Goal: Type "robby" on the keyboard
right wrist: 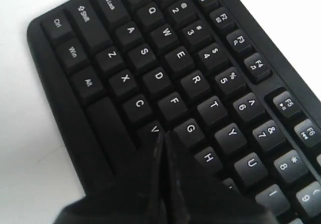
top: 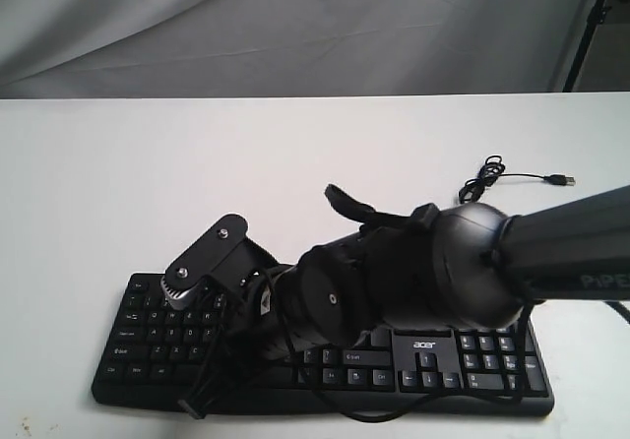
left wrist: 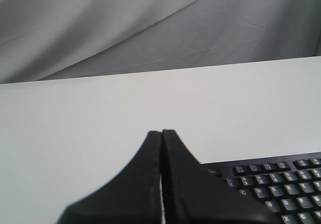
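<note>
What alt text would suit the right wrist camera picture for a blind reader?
A shut black gripper points its tip at a black keyboard with white legends, near the V key. The keyboard lies on a white table.

You've got a matt black plastic keyboard [right wrist: 165, 78], smooth white table [top: 197, 163], creased grey cloth [top: 295, 26] behind, arm [top: 472, 262] shell slightly glossy.

Lab-style robot test bench.
White table [top: 148, 183]; creased grey cloth backdrop [top: 295, 26] hung behind it; black stand leg [top: 587, 26] at far right; robot arm [top: 561, 242] over the tabletop.
</note>
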